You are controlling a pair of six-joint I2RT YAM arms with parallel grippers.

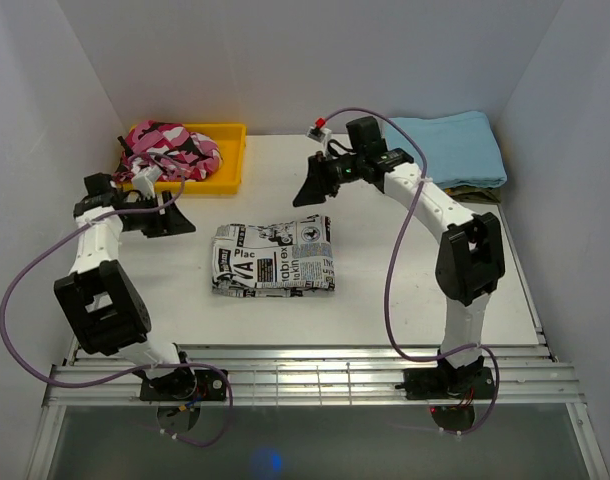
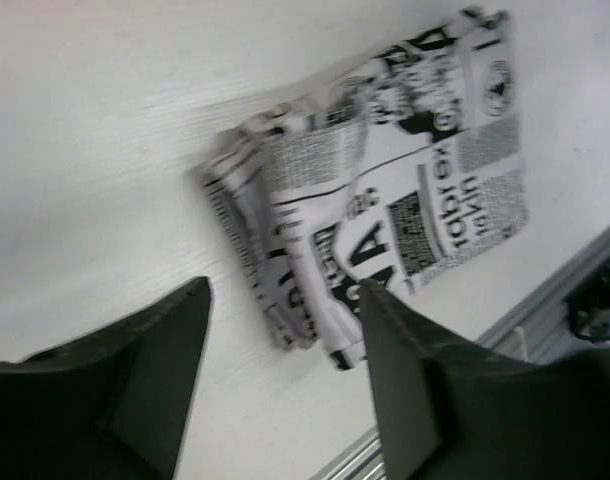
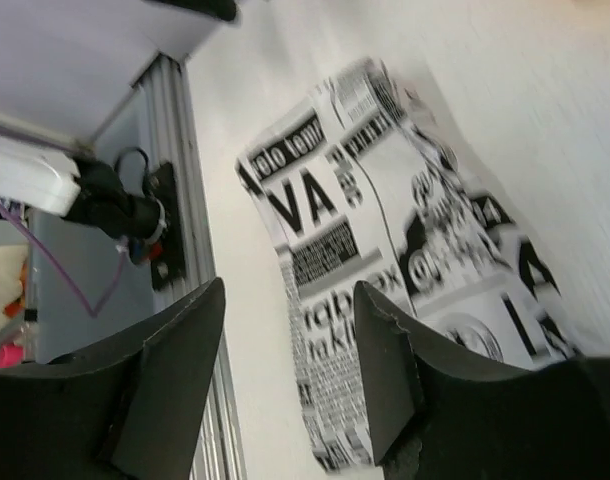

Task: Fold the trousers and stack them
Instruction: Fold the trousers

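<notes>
We see the trousers (image 1: 273, 256) folded into a compact rectangle, lying flat near the middle of the table (image 1: 405, 300) between our two arms. Our left gripper (image 1: 177, 222) hangs to their left and our right gripper (image 1: 308, 192) just behind them, both with jaws spread wide and holding nothing.

Colours showing
Trousers (image 1: 273, 257) are showing black newsprint on white; garment (image 1: 171, 148) pink camouflage; tray (image 1: 231, 156) yellow; cloth (image 1: 451, 148) light blue.
</notes>
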